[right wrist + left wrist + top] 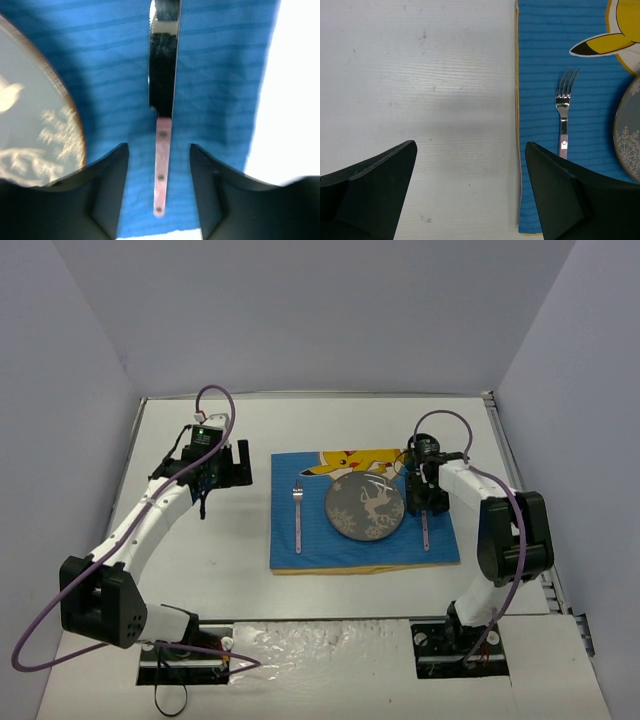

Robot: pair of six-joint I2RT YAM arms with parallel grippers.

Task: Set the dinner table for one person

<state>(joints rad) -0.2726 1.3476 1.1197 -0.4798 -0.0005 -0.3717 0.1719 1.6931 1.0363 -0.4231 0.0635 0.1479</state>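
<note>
The white dinner table (210, 570) carries a blue cartoon-print placemat (310, 550). On the mat lie a grey snowflake plate (365, 508), a fork (297, 515) to its left and a knife (427, 530) to its right. My right gripper (427, 504) is open low over the knife. In the right wrist view its fingers stand apart on either side of the pink knife handle (161, 170), with the gripper (158, 150) not touching it. My left gripper (232, 466) is open and empty over bare table, left of the mat. The left wrist view shows the gripper (470, 165) beside the fork (563, 107).
Grey walls enclose the table on three sides. Metal rails run along the table's edges (515, 475). The placemat's left edge (518, 125) lies just inside my left gripper's right finger. The plate rim (75, 125) is close to my right gripper's left finger.
</note>
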